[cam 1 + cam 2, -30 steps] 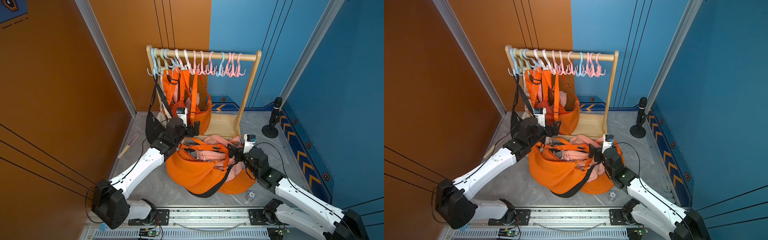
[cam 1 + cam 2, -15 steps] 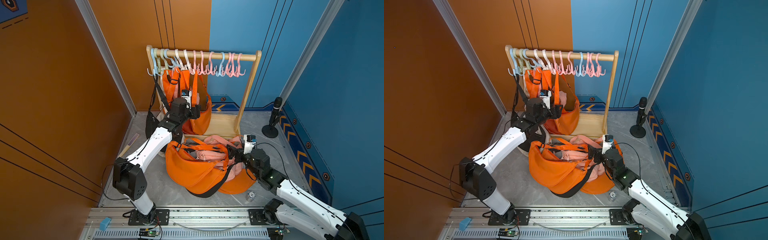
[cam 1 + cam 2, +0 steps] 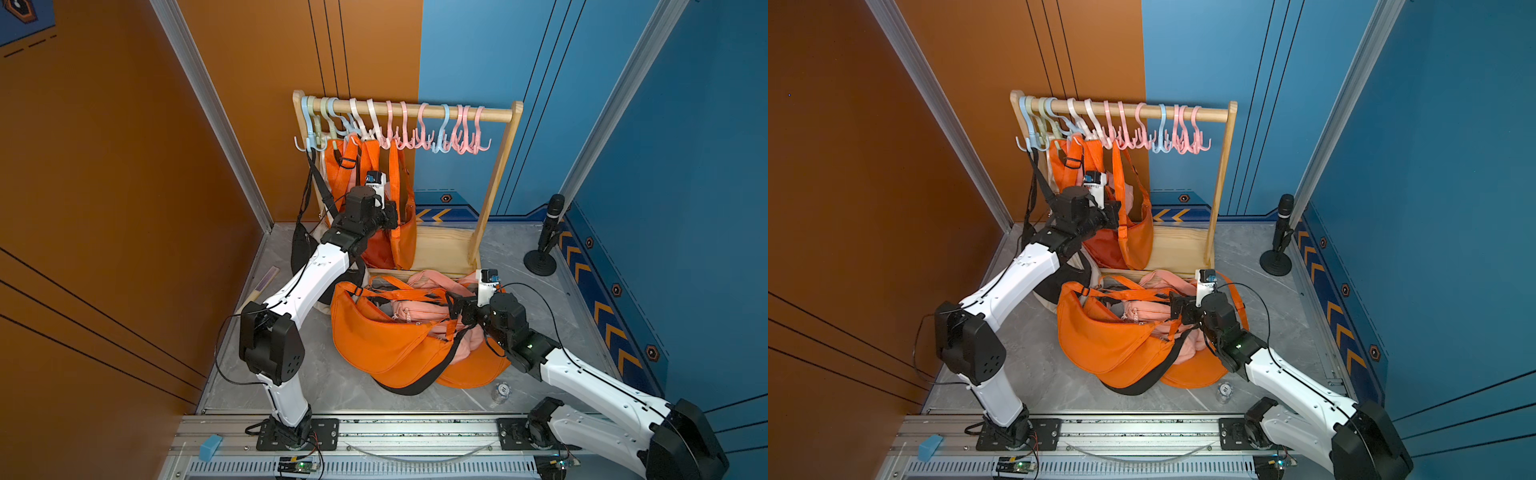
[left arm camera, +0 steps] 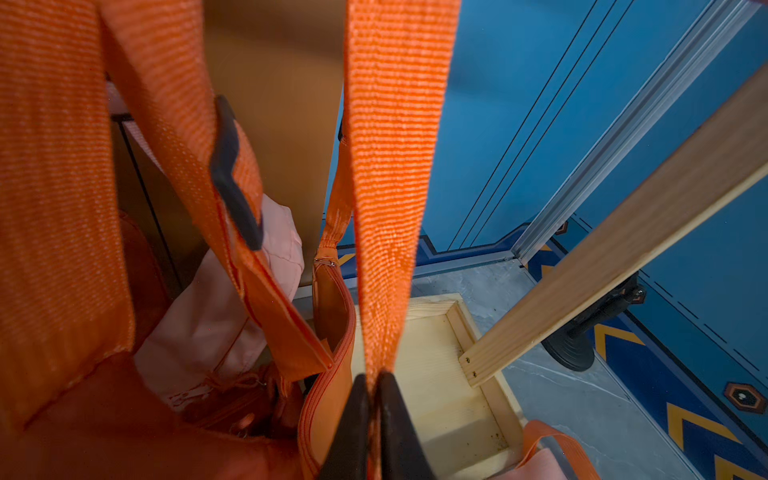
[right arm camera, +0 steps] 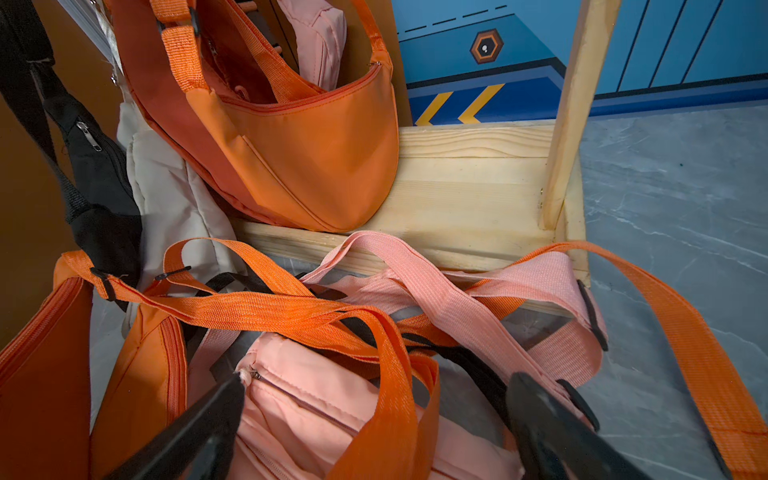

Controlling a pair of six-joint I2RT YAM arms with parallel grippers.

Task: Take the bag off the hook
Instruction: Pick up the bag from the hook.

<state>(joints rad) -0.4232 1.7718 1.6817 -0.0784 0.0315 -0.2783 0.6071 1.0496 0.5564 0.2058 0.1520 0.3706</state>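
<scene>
Left gripper [image 4: 374, 379] clamped on strap [image 4: 390, 166] of hung bag [image 3: 401, 243]. Right gripper [image 5: 376, 384] jaws apart over floor pile [image 3: 386, 345], 6 o'clock of bag.

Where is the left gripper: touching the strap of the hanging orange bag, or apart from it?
Touching. The left wrist view shows the left gripper shut on the orange strap, webbing pinched between its jaws.

Pale wooden rack [image 3: 494, 187]: pink, white and pale-blue hooks [image 3: 461, 143] along its rail, a bright orange bag [image 3: 405, 241] under them with ribbed orange strap [image 4: 386, 166]; grey marbled floor [image 3: 340, 390] around the rack's base.
</scene>
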